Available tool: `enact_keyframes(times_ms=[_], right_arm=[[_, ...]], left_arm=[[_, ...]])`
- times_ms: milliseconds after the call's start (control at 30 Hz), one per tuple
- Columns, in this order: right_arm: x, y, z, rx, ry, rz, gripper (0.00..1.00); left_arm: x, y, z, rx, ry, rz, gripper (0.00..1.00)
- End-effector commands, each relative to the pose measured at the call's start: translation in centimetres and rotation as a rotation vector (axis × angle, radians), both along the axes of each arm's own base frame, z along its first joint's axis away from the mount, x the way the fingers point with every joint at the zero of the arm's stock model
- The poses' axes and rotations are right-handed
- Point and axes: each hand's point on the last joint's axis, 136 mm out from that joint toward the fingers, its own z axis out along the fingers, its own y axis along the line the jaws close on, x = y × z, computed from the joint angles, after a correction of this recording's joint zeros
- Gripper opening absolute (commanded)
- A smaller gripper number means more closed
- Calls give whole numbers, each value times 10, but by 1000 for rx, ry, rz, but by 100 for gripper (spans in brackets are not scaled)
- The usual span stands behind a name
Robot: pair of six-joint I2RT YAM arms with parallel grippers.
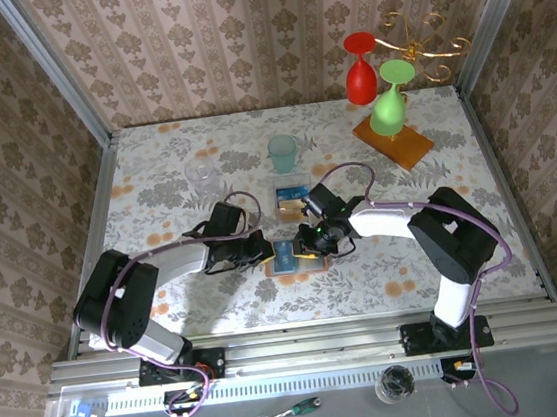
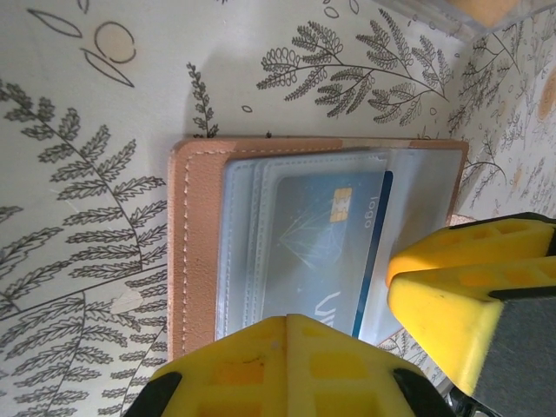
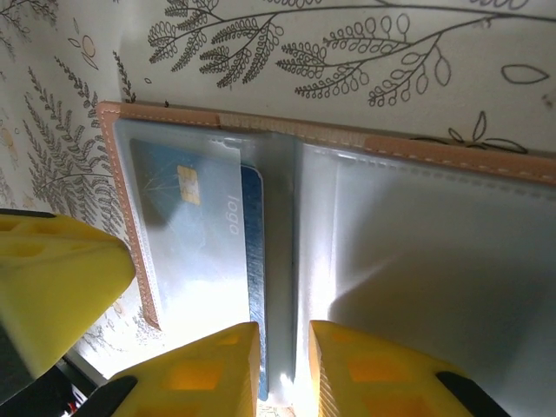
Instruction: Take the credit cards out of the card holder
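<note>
Clenched left end effector (image 2: 287, 352) pins our card holder (image 2: 195, 248); whether the right end effector (image 3: 285, 365) grips the teal card (image 3: 204, 239) we cannot tell — it may snag pocket plastic.

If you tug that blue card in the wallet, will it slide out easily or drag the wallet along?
The blue card looks stiff, so it probably won't bend. It sits under a snug translucent sleeve, so it may stick. The card holder looks thin and light, so it could drag unless pinned.
</note>
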Motion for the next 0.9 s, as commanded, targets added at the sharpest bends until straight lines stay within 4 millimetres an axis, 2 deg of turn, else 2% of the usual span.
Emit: enact_keyframes(times_ms=[0, 267, 867], right_arm=[[4, 5, 16, 11, -29, 6, 24], [8, 18, 19, 62, -21, 15, 25], [8, 27, 4, 71, 14, 24, 25]], left_arm=[[-2, 0, -4, -8, 11, -10, 6], [-6, 6, -16, 22, 28, -3, 5], [-10, 10, -23, 38, 43, 1, 5]])
